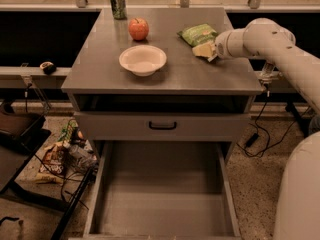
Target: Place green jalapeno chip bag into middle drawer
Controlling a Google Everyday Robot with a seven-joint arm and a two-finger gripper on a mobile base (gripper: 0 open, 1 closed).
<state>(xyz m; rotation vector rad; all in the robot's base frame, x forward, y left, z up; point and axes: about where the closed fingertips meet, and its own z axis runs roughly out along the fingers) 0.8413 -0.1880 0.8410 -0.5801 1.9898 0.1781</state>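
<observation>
Grey cabinet top, bearing four things. Gripper low over the right rear part, just at the near edge of green jalapeno chip bag. Left of the gripper: white bowl. Farther left and behind: red apple. Well beyond, at the back edge: green soda can.

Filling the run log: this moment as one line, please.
end effector: at green jalapeno chip bag, on cabinet top | middle drawer: open | bag not yet placed
</observation>
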